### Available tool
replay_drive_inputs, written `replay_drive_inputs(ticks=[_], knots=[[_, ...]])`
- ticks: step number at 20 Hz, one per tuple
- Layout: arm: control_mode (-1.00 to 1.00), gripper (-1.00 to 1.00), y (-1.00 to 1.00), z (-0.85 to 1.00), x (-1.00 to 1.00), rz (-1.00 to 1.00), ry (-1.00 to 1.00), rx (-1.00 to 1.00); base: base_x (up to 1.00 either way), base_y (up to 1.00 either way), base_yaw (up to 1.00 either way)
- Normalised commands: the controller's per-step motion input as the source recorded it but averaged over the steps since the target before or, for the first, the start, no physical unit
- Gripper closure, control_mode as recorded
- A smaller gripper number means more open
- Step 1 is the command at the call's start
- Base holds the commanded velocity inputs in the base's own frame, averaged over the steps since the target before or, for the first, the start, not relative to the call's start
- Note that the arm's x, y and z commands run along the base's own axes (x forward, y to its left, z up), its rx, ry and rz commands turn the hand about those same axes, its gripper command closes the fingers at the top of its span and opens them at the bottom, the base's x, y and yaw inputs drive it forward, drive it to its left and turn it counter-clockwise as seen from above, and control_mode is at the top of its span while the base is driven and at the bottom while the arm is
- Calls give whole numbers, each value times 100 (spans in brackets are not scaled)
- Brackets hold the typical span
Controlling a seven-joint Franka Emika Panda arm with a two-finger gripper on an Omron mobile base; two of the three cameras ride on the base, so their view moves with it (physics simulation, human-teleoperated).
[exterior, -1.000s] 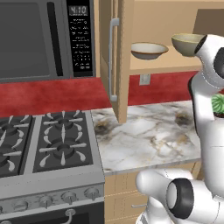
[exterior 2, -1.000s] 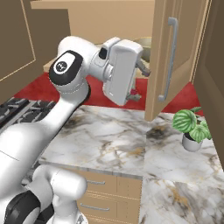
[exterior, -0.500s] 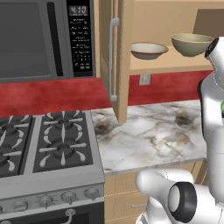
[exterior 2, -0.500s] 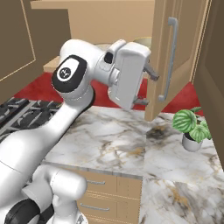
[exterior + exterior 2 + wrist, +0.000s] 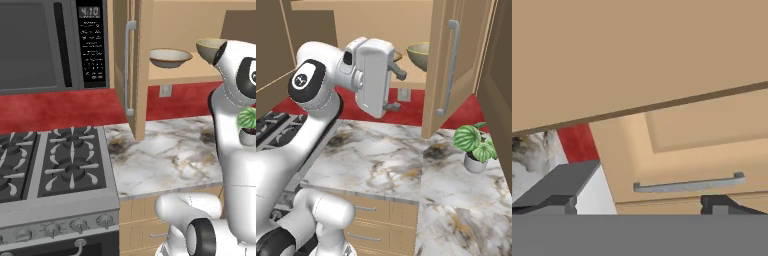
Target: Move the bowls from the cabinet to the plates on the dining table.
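I am looking at two bowls on the shelf of the open cabinet (image 5: pixel 135 75). The shallow bowl (image 5: pixel 170 57), cream inside, is sitting near the shelf's front edge, and the deeper bowl (image 5: pixel 422 55), olive-beige, is standing beside it, apart from it as far as I can see. Both look like glazed ceramic — so I am expecting them to be stiff, rather heavy for their size, slippery on the glaze, and easy to chip if they knock the shelf or the door. I am judging that the best hold is on the rim, one finger inside and one outside the wall; the deeper bowl has a steeper wall, which should give a surer pinch than the shallow one.

The gripper (image 5: pixel 393 90) is standing wide open and empty, in front of the shelf and a little below it, touching nothing.

The left base view is showing me the shallow bowl whole, while the arm is covering part of the deeper one. The right base view is giving the opposite — the deeper bowl is the clearer one there, though the open door is covering part of it, and the hand is hiding most of the shallow one. The hand view is showing neither bowl; I am seeing a cabinet door with its grey handle (image 5: pixel 689 184) and a strip of red wall (image 5: pixel 577 142).
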Motion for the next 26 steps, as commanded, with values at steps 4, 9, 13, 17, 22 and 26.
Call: replay_drive_inputs(ticks=[4, 9, 13, 17, 22, 26], knots=[[-100, -100, -4, 0, 79, 1, 1, -4, 0, 0, 0], [-100, -100, -6, -6, 96, 5, 0, -1, 0, 0, 0], [-100, -100, -17, 0, 99, 8, 0, 0, 0, 0, 0], [-100, -100, -70, 0, 76, 4, 0, 0, 0, 0, 0], [-100, -100, -95, 0, 18, 0, 0, 0, 0, 0, 0], [-100, -100, -96, 0, 9, 0, 0, 0, 0, 0, 0]])
